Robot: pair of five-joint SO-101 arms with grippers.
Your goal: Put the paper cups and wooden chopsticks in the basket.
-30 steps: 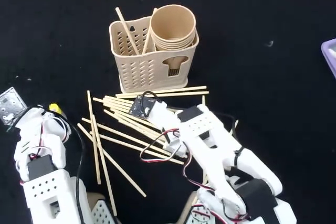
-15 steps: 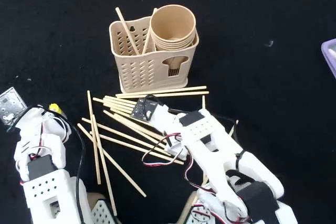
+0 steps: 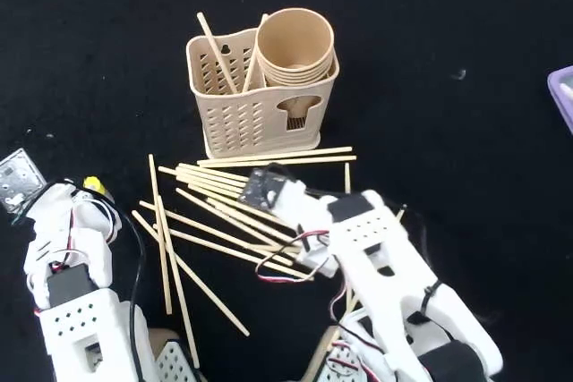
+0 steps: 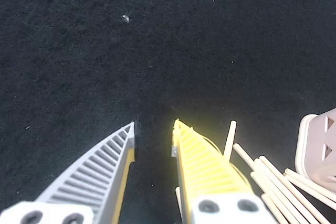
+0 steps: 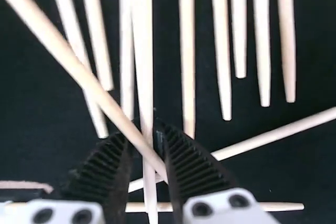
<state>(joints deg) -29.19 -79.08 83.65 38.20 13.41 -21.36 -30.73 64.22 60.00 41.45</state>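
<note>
My right gripper (image 5: 146, 150) is pinched on one chopstick (image 5: 143, 77) from the loose chopsticks (image 3: 224, 212) lying on the near side of the basket (image 3: 242, 118). The paper cups (image 3: 294, 42) sit in its right compartment. My left gripper (image 4: 153, 140) hangs at the near left, fingers apart. The sticks look light, stiff and apt to roll, so I'd grip mid-length.

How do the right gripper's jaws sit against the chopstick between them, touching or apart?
Touching. In the right wrist view the right gripper has its jaws pressed on both sides of the wooden chopstick, no gap visible.
</note>
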